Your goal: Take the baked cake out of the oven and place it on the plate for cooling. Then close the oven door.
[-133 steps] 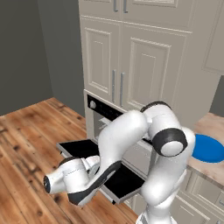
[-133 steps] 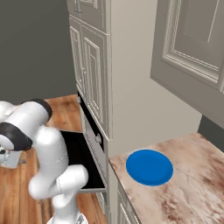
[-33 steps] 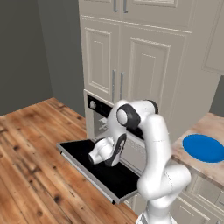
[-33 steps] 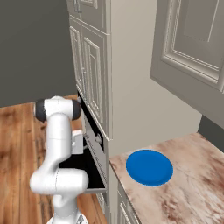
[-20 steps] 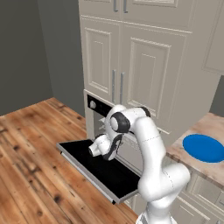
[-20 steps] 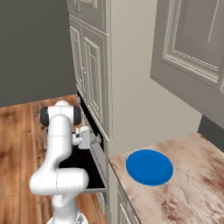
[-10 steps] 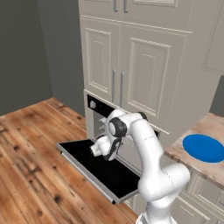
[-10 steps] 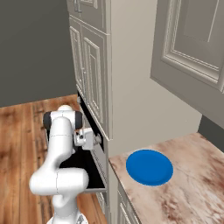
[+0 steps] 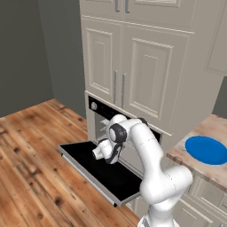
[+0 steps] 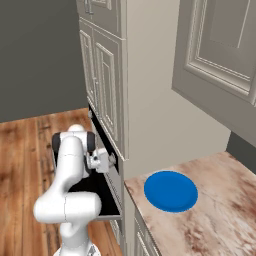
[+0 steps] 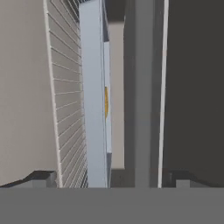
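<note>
Black glass makes up the wide oven door [image 9: 95,170], which lies dropped flat and open, its silver edge facing the wooden floor [image 9: 31,177]. Behind it the built-in black-fronted oven [image 9: 101,116] sits in a tall bank of cream panelled cabinets [image 9: 133,71], with a round silver knob [image 9: 93,106] showing at the left end of its control strip. Over the open door, the white arm bends down and forward so that its two-finger gripper [image 9: 107,150] points into the mouth of the oven; from the right base camera the hand [image 10: 102,161] sits right at the oven front. Seen along the hand, the two dark finger tips [image 11: 40,177] stand wide apart at the lower corners with nothing between them, so the pincer is open and empty. Ahead of them that rolled view shows the wire rack [image 11: 65,100] as a run of thin bars, a grey rectangular baking tray [image 11: 92,96] edge-on beside it, and a thin sliver of orange-tan, the small baked cake [image 11: 106,101], lying against the tray inside the oven. To the right of the oven, a flat round bright blue plate [image 10: 170,190] rests bare on the mottled stone counter [image 10: 215,220], well apart from the gripper.
</note>
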You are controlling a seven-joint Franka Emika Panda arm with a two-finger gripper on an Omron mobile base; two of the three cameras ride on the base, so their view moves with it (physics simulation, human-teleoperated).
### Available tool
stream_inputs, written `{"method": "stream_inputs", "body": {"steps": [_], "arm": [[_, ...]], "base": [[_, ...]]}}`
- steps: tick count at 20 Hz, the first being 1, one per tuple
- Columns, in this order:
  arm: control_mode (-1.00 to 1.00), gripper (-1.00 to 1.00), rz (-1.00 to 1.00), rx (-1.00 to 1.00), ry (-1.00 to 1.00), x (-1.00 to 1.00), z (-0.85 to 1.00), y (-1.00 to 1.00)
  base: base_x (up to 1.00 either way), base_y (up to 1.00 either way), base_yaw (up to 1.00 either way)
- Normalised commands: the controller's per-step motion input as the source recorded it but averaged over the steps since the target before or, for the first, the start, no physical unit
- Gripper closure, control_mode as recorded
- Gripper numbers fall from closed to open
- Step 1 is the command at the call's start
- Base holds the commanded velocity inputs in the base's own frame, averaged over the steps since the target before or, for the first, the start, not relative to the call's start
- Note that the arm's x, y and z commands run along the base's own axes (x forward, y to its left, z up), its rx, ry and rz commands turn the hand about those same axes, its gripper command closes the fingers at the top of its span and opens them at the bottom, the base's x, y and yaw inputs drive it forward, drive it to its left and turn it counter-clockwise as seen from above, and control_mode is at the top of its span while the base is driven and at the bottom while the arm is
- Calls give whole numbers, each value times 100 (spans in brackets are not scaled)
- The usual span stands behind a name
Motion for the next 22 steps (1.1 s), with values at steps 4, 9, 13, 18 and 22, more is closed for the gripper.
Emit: {"method": "stream_inputs", "body": {"steps": [4, 9, 13, 18, 22], "arm": [[-100, -100, 0, 0, 2, 19, -23, -7], [-100, -100, 0, 0, 4, 23, -24, -7], [-100, -100, 0, 0, 6, 19, -26, -8], [-100, -100, 0, 0, 8, 24, -27, -10], [-100, -100, 0, 0, 9, 27, -24, -13]], "base": [[0, 0, 0], [0, 0, 0], [0, 0, 0], [0, 0, 0], [0, 0, 0]]}}
